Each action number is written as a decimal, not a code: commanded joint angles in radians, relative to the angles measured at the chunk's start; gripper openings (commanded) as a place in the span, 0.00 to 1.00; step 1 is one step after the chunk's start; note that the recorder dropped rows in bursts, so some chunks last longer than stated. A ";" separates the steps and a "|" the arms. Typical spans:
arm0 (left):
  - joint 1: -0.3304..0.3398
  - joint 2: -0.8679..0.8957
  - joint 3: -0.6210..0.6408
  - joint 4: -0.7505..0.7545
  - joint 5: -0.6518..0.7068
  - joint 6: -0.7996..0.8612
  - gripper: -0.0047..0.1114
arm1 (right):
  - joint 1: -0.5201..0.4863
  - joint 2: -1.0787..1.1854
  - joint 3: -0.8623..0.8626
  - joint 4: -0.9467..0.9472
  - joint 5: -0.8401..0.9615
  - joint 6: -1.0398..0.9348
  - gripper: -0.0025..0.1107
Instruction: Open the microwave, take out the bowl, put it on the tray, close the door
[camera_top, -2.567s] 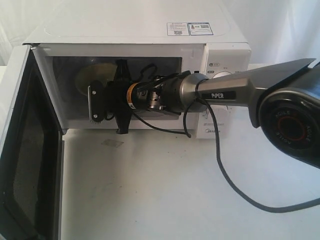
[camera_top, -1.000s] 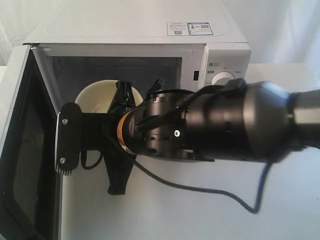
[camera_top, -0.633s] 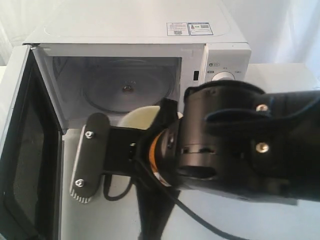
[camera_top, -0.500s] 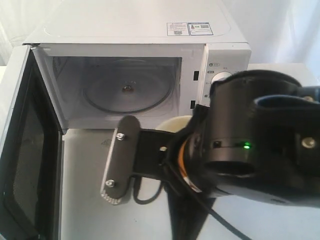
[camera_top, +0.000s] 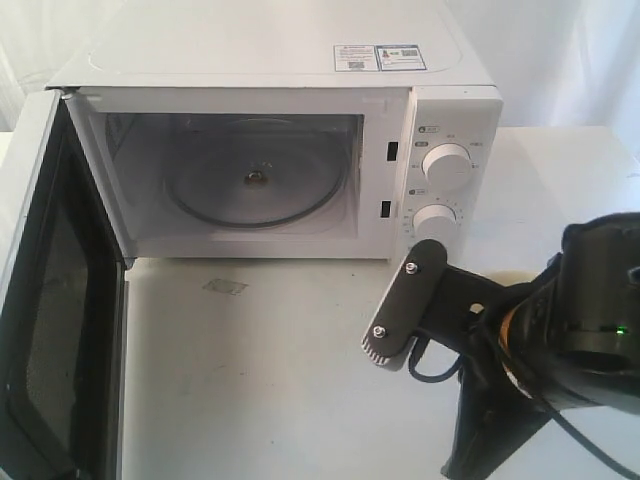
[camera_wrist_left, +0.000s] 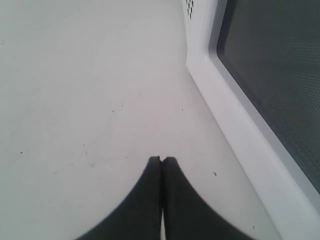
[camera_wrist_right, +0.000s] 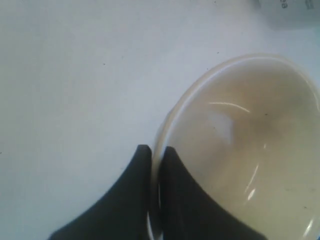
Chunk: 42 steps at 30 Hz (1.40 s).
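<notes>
Right gripper (camera_wrist_right: 156, 150) pinches bowl (camera_wrist_right: 240, 145) rim outside microwave (camera_top: 270, 45); judged best: keep bowl level, carry slowly to tray (not in view), release only once seated; left gripper (camera_wrist_left: 161, 160) pressed together.

Right wrist view crops bowl (camera_wrist_right: 240, 150); exterior view: bowl mostly hidden behind right arm (camera_top: 575, 330), door (camera_top: 60, 300) cropped.

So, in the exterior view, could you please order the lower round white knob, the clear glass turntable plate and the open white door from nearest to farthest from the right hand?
From the right hand, gripping the cream-yellow bowl:
1. Lower round white knob, on the right.
2. Clear glass turntable plate, inside the microwave, centre-left.
3. Open white door, far left.
</notes>
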 joint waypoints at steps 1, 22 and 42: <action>0.002 -0.004 0.004 -0.006 0.003 0.004 0.04 | -0.105 -0.011 0.075 -0.033 -0.200 0.018 0.02; 0.002 -0.004 0.004 -0.006 0.003 0.004 0.04 | -0.216 0.198 0.098 -0.090 -0.357 0.064 0.02; 0.002 -0.004 0.004 -0.006 0.003 0.004 0.04 | -0.216 0.202 0.108 -0.024 -0.343 0.064 0.02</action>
